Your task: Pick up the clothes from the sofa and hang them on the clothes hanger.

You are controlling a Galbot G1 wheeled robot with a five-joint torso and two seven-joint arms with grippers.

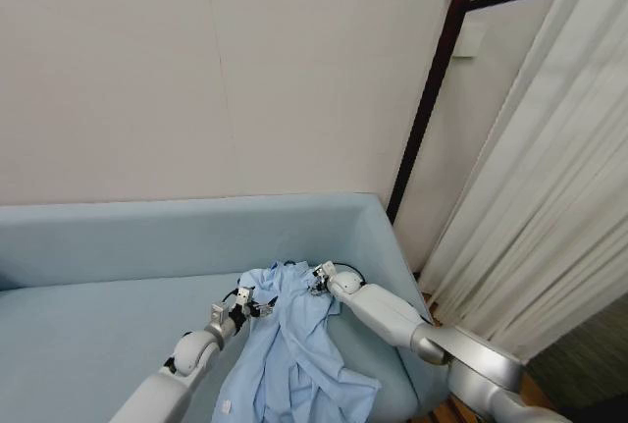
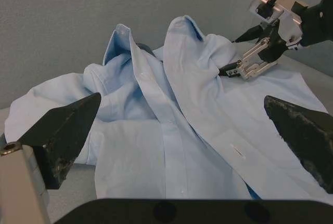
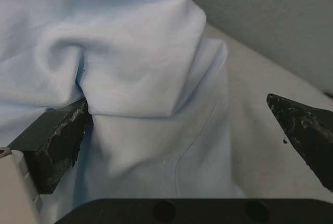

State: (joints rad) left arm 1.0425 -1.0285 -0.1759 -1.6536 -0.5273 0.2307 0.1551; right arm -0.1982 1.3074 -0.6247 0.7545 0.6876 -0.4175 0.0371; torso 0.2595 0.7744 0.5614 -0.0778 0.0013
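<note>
Head view: diffuse, even room light, moderately bright. Wall (image 1: 147, 70) uniformly lit. Curtain (image 1: 549, 207) is the brightest area, with soft shading in its folds. Shirt (image 1: 294, 364) throws a faint shadow on the sofa (image 1: 88, 335). Rack post (image 1: 427, 99) slants; lens or camera tilt, cannot tell. Left wrist view dimmer, soft shadow under the collar. Right wrist view: darkest shadow in the deep cloth fold.

You have one light-blue shirt (image 1: 294, 364), one sofa (image 1: 98, 246), one dark clothes rack (image 1: 430, 99), one white curtain (image 1: 549, 207), and two end effectors: left end effector (image 1: 263, 307) and right end effector (image 1: 316, 284).
</note>
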